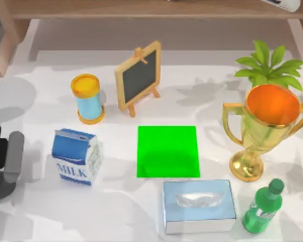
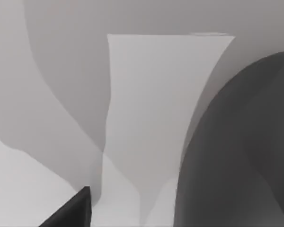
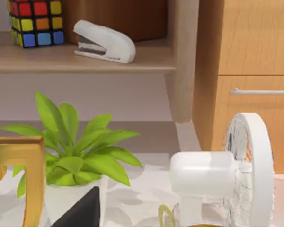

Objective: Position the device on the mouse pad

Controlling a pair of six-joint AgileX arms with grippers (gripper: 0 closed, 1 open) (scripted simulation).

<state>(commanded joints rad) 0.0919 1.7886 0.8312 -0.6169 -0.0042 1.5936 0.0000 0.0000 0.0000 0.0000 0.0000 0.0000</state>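
The mouse pad (image 1: pixel 167 151) is a flat bright green square lying bare in the middle of the table, between the milk carton (image 1: pixel 76 157) and the gold trophy (image 1: pixel 265 126). The device is at the table's left edge, by my left gripper. My left arm (image 1: pixel 5 156) is parked at the table's left edge, left of the milk carton. A dark corner of my left gripper (image 2: pixel 71 213) shows in the left wrist view beside the dark grey rounded device. A dark part of my right gripper (image 3: pixel 83 210) shows in the right wrist view, near the plant.
A silver-blue tissue box (image 1: pixel 198 205) lies just in front of the pad, with a green bottle (image 1: pixel 262 206) to its right. Behind the pad stand a small blackboard (image 1: pixel 138 78), a yellow-lidded can (image 1: pixel 88 98) and a potted plant (image 1: pixel 270 65). A white fan (image 3: pixel 227 175), stapler (image 3: pixel 104 41) and colour cube (image 3: pixel 36 21) appear in the right wrist view.
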